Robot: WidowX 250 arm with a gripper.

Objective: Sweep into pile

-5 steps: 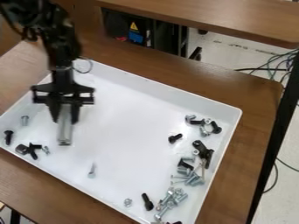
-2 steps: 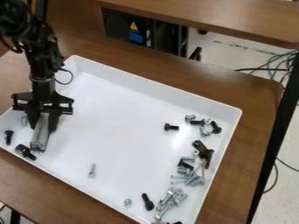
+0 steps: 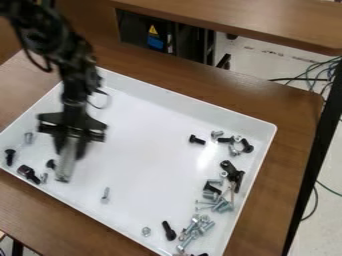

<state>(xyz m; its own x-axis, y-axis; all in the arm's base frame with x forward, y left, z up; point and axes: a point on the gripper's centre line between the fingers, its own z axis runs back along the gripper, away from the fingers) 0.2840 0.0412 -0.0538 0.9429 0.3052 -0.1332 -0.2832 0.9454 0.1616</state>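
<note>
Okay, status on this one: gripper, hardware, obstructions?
Gripper over tray's left part, holding metal bar. Bolts and screws scattered, most along right side. Lone silver bolt near front wall.

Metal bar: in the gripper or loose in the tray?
In the gripper: the bar sits between its two fingers, lower end jutting past them over the tray.

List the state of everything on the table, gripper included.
Gripper: shut on bar, over tray's image-left part
Bar: held, pointing down
Tray: on table, holding loose hardware
Image-right hardware: in loose clusters
Image-left hardware: scattered, unpiled
Silver screw: lying alone
Upper black bolt: on its side, apart from clusters
</note>
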